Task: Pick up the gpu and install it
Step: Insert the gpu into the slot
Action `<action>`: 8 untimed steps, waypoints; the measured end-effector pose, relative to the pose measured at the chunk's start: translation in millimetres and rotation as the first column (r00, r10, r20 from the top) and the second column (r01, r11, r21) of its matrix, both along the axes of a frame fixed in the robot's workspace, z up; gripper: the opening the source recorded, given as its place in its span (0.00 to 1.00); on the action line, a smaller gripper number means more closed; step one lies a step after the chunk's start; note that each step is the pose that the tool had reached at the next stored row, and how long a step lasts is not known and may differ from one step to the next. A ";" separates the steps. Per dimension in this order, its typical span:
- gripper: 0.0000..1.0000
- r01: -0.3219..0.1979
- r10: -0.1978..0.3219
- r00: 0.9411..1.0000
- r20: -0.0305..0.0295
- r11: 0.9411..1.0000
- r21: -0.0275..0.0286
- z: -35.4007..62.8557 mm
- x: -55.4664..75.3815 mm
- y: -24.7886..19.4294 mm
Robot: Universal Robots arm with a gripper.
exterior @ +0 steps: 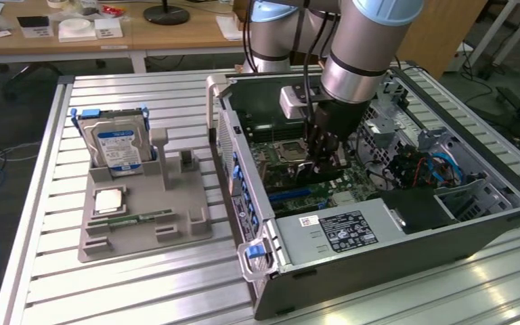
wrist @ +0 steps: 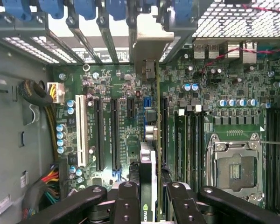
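Observation:
Inside the open computer case (exterior: 378,230), my gripper (exterior: 321,161) hangs just above the motherboard (wrist: 126,88). It is shut on the gpu (wrist: 148,158), which the wrist view shows edge-on between the two black fingers (wrist: 127,198). The card stands upright, and its pale metal bracket (wrist: 147,42) reaches the slotted rear wall of the case. It lies along the expansion slots, beside a long black slot (wrist: 115,135). In the exterior view the gpu (exterior: 319,175) is a dark piece under the gripper, low over the board. Whether its edge sits in a slot I cannot tell.
A grey holder (exterior: 143,227) on the exterior view's left carries an upright hard drive (exterior: 118,145), a small chip (exterior: 108,200) and a green memory stick (exterior: 138,218). The empty CPU socket (wrist: 235,165), the memory slots (wrist: 186,140) and a cable bundle (wrist: 51,179) flank the card. The case walls close in.

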State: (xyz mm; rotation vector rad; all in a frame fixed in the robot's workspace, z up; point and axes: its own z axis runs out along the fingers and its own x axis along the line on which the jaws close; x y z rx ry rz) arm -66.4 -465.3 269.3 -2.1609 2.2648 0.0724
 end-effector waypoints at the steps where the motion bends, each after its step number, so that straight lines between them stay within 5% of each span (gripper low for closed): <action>1: 0.27 0.000 0.000 1.000 0.000 1.000 0.000 0.0 -0.1 0.0; 8: 0.27 0.000 0.000 1.000 0.000 1.000 0.000 0.0 -1.8 -1.6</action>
